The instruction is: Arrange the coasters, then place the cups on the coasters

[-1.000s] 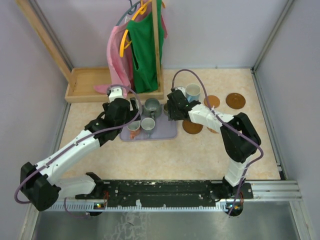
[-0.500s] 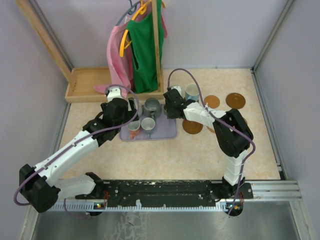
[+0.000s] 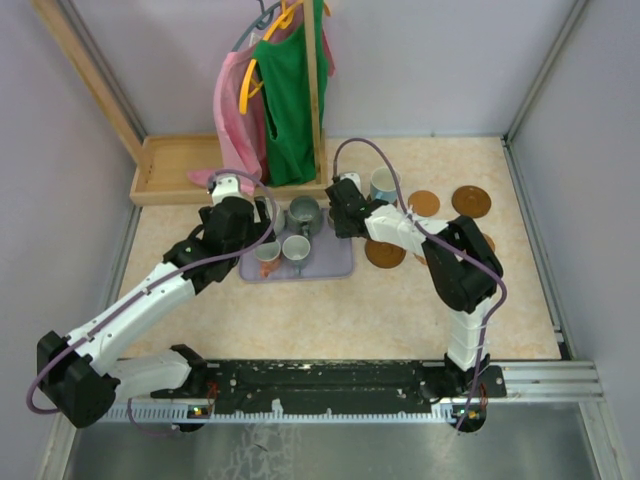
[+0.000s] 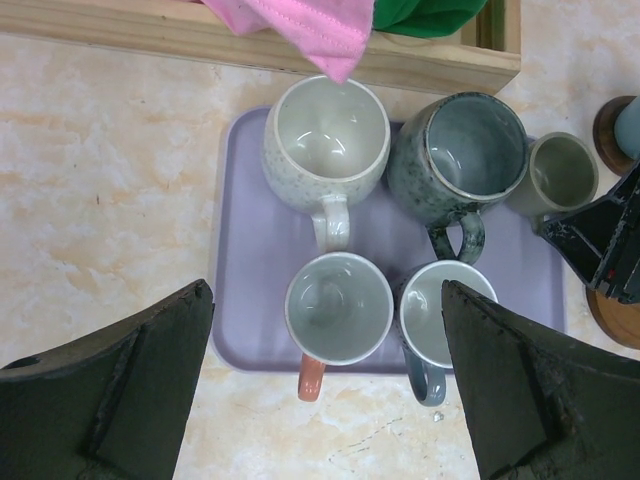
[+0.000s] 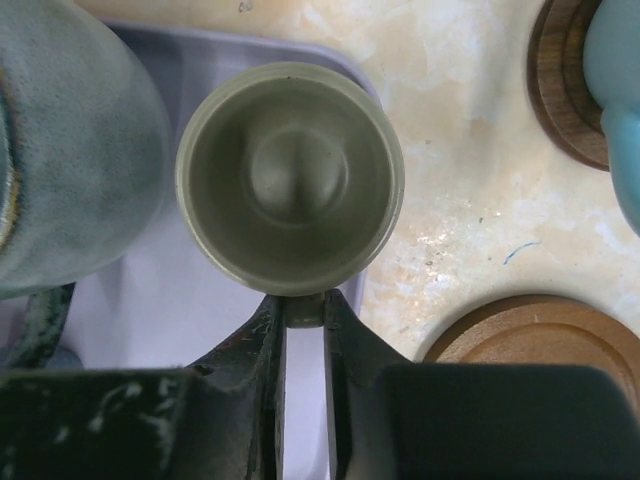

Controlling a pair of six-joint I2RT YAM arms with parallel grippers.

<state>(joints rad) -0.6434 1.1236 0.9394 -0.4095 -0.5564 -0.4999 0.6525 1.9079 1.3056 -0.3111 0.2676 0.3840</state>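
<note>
A lavender tray [image 4: 255,280] holds several cups. Among them are a speckled white one [image 4: 325,140], a dark green one [image 4: 470,150] and an orange-handled one [image 4: 338,305]. My left gripper [image 4: 325,300] hangs open above the tray's front cups and touches nothing. My right gripper [image 5: 303,310] is shut on the handle of a small grey-green cup [image 5: 290,180] at the tray's back right corner [image 3: 335,215]. A white and light blue cup [image 3: 385,183] stands on a coaster [image 5: 565,90]. Other brown coasters [image 3: 424,203] [image 3: 470,200] [image 3: 385,253] lie bare to the right of the tray.
A wooden stand with pink and green garments [image 3: 280,100] rises just behind the tray. Its wooden base box [image 3: 170,170] runs along the back left. Walls close in the table on the left, back and right.
My right gripper has shifted slightly left over the tray's corner, and its jaws have closed on the small cup's handle. The left arm has barely moved.
</note>
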